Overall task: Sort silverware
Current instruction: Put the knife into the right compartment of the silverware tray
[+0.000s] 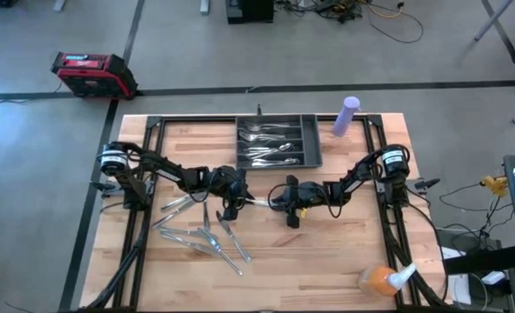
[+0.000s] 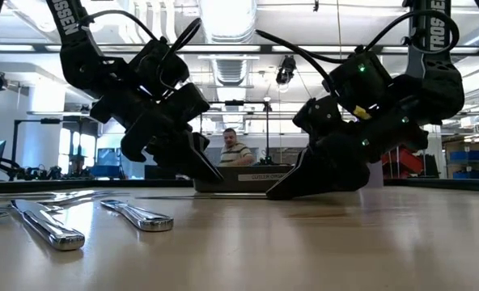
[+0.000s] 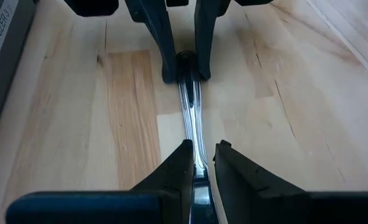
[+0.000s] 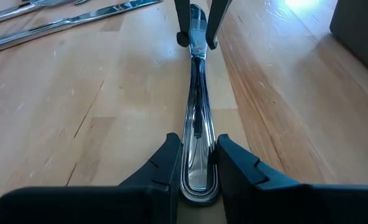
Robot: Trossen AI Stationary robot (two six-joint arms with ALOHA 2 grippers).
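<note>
One slim piece of silverware (image 1: 259, 200) lies level between my two grippers at the table's middle, left to right. My left gripper (image 1: 237, 198) is shut on one end and my right gripper (image 1: 284, 202) on the other. In the low view both grippers (image 2: 207, 171) (image 2: 281, 191) slant down close to the tabletop, and the piece itself is hidden. More silverware (image 1: 201, 233) lies loose on the wood at the near left. The dark tray (image 1: 312, 143) at the far middle holds several pieces. My left gripper pinches the slimmer end of the piece (image 3: 199, 163) between its two fingers, which slant down from the table's left and lie along it. Whether the piece is clear of the wood I cannot tell. My right gripper pinches the broad rounded handle end (image 4: 199, 177) by its two edges between its two fingers (image 4: 170, 167). The fingers slant down from the table's right, in line with the piece. The piece lies level.
A purple cylinder (image 1: 348, 115) stands right of the tray. An orange and white thing (image 1: 381, 278) lies at the near right corner. Black frame rails (image 1: 144, 217) run along both table sides. A person (image 2: 235, 150) sits beyond the far edge.
</note>
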